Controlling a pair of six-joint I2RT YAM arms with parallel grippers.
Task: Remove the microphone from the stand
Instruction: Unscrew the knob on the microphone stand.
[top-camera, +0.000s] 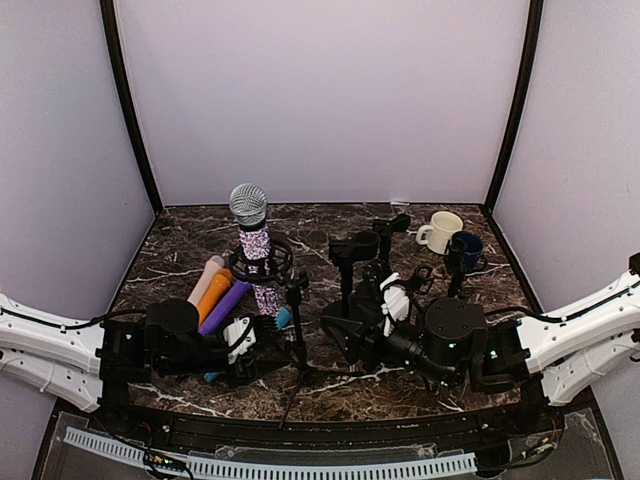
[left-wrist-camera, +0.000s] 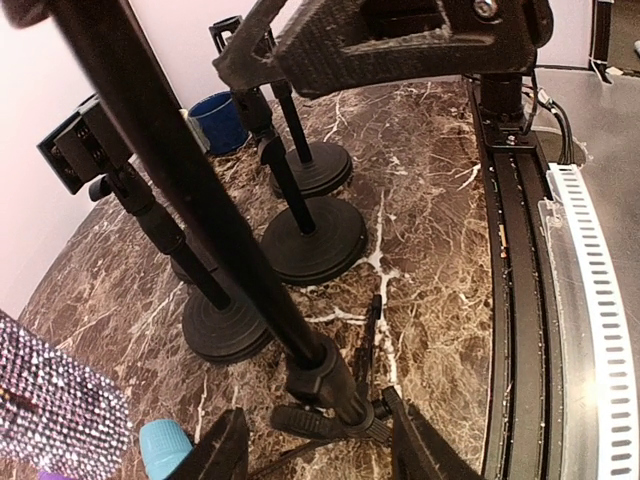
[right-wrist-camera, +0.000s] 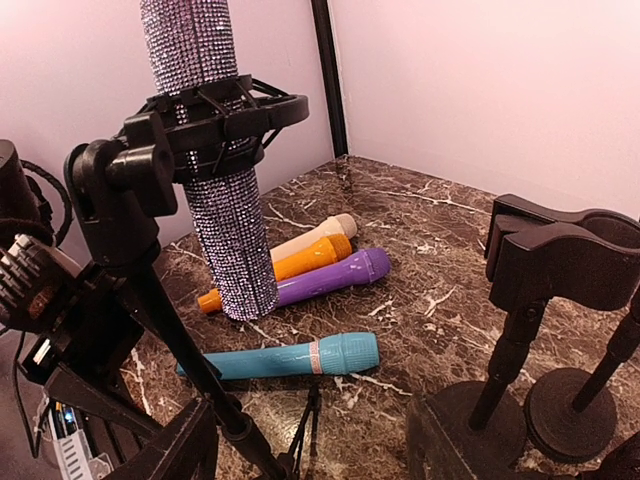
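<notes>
Mic not off yet: rhinestone-covered handheld microphone with silver mesh head (top-camera: 258, 255) sits in the black ring shock mount (right-wrist-camera: 270, 105) at the top of the black tripod stand (left-wrist-camera: 205, 200). Its long axis is near vertical with a slight lean. The head points up and the tail points down, below the ring; can't tell if the tail touches the dark brown marble table (top-camera: 330, 225). Left gripper (left-wrist-camera: 320, 455) is low at the stand's tripod hub, fingers spread to either side of the pole with gaps showing, nothing clamped. Right gripper (right-wrist-camera: 308, 450) is on the stand's other side, also low, fingers wide apart and short of the pole, gripping nothing. On the left-arm side of the stand, loose mics lie flat on the table: cream plastic one (right-wrist-camera: 315, 233), orange one (right-wrist-camera: 290, 265) and purple one (right-wrist-camera: 330, 278) side by side, close behind the mounted mic's tail. The teal one (right-wrist-camera: 290, 358) lies nearer the stand's foot. On the stand's right-arm side are four short black desk stands with round bases (left-wrist-camera: 315, 240). Beyond those are a cream ceramic mug (top-camera: 441, 231) and a dark blue mug (top-camera: 466, 248).
</notes>
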